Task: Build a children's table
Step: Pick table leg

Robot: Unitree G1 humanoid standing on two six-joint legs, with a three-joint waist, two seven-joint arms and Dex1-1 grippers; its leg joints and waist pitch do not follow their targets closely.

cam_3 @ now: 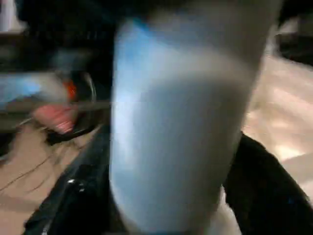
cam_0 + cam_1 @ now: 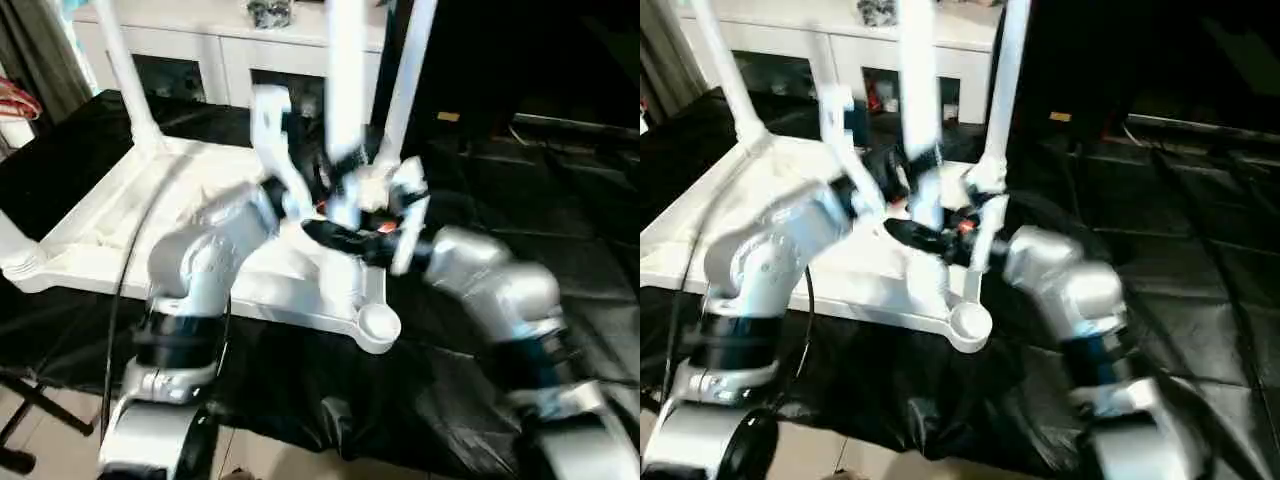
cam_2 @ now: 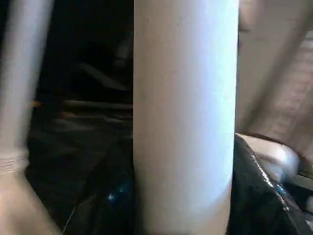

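Observation:
The white tabletop (image 2: 110, 215) lies upside down on a black-covered table. One white leg (image 2: 125, 70) stands in the far left socket, another (image 2: 410, 80) in the far right, and the base of a third (image 2: 10, 245) shows at the near left. Over the tabletop's right side a further leg (image 2: 345, 90) is held upright. My left gripper (image 2: 325, 182) is shut on it, and in the left wrist view the leg (image 3: 186, 122) sits tight between the black fingers (image 3: 257, 191). My right gripper (image 2: 350, 238) is at the same leg (image 1: 181, 137), lower down. The near right socket (image 2: 378, 323) is empty.
A white cabinet with glass doors (image 2: 200, 50) stands behind the table. Black sheeting (image 2: 560, 200) covers the table and spreads out to the right. A black cable (image 2: 125, 270) runs across the tabletop by my left forearm. Floor shows at the near left.

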